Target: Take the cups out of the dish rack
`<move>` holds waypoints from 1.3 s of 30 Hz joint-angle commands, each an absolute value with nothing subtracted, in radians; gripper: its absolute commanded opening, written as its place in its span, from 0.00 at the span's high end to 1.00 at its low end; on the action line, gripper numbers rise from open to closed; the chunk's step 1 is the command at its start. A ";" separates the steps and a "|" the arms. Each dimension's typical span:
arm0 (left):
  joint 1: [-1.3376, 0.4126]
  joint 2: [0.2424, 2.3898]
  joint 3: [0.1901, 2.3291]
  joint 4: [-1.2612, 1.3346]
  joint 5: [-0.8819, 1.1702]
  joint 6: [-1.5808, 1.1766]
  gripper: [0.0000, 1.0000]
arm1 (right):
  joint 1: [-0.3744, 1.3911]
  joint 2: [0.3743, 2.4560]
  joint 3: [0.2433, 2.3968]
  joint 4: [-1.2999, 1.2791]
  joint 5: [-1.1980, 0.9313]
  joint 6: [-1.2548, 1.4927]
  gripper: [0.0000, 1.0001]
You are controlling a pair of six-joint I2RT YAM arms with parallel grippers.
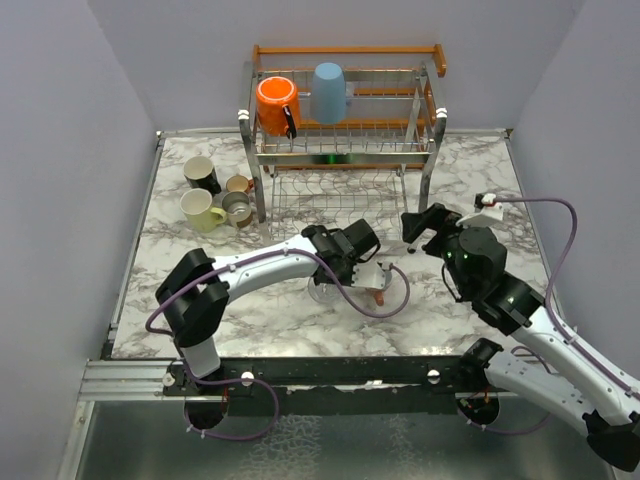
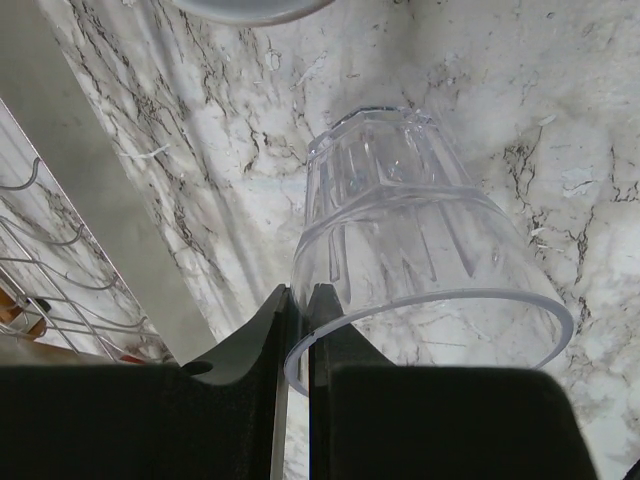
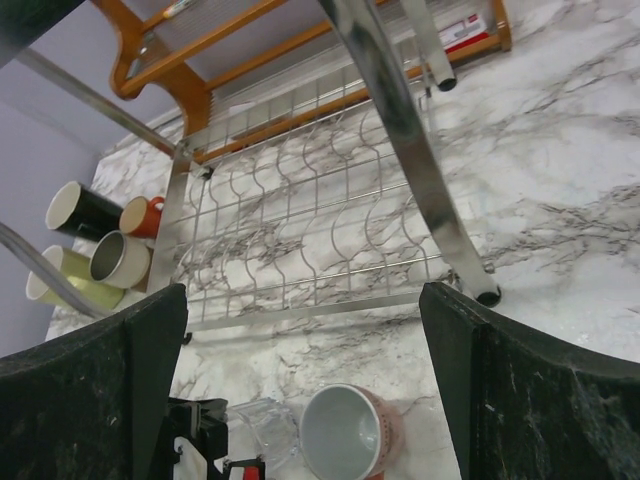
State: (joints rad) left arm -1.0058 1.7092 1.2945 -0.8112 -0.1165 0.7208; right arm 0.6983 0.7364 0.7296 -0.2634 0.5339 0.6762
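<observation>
My left gripper is shut on the rim of the clear glass cup, which sits mouth up low over the marble in front of the dish rack; the glass shows under the left gripper. A pink cup lies just right of the glass. On the rack's top tier are an orange cup and a light blue cup. My right gripper is open and empty, facing the rack's lower tier; from above, the right gripper is by the rack's front right leg.
Left of the rack stand a black cup, a small orange-red cup, a pale yellow mug and a tan cup. The rack's steel leg rises close ahead of my right gripper. A purple cable loops beside the pink cup.
</observation>
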 commanded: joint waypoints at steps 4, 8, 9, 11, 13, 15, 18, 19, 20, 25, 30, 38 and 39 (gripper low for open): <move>-1.019 1.751 1.377 -0.864 -0.157 0.723 0.68 | 0.696 0.679 0.688 -0.289 0.636 0.682 0.00; -1.023 1.733 1.386 -0.837 -0.151 0.728 0.31 | 0.696 0.676 0.697 -0.302 0.642 0.680 0.00; -1.023 1.725 1.390 -0.827 -0.150 0.727 0.27 | 0.696 0.675 0.696 -0.303 0.643 0.680 0.00; -1.023 1.708 1.395 -0.801 -0.148 0.722 0.26 | 0.696 0.668 0.692 -0.300 0.645 0.681 0.00; -1.022 1.702 1.396 -0.774 -0.137 0.722 0.26 | 0.696 0.665 0.688 -0.299 0.647 0.683 0.00; -1.022 1.657 1.391 -0.755 -0.122 0.722 0.26 | 0.696 0.663 0.689 -0.302 0.647 0.685 0.00; -1.019 1.628 1.360 -0.684 -0.119 0.729 0.27 | 0.696 0.656 0.687 -0.304 0.650 0.688 0.00; -1.016 1.623 1.317 -0.663 -0.113 0.731 0.28 | 0.696 0.653 0.686 -0.304 0.650 0.690 0.00; -1.015 1.621 1.302 -0.646 -0.108 0.731 0.29 | 0.695 0.650 0.683 -0.303 0.650 0.690 0.00; -0.990 1.647 1.264 -0.604 -0.073 0.735 0.36 | 0.696 0.629 0.677 -0.304 0.651 0.690 0.00; -0.960 1.689 1.273 -0.571 -0.071 0.740 0.40 | 0.696 0.618 0.671 -0.299 0.645 0.690 0.00; -0.945 1.687 1.270 -0.507 -0.030 0.717 0.54 | 0.696 0.619 0.668 -0.289 0.626 0.687 0.00; -0.945 1.685 1.260 -0.496 -0.023 0.715 0.55 | 0.696 0.620 0.668 -0.288 0.624 0.687 0.00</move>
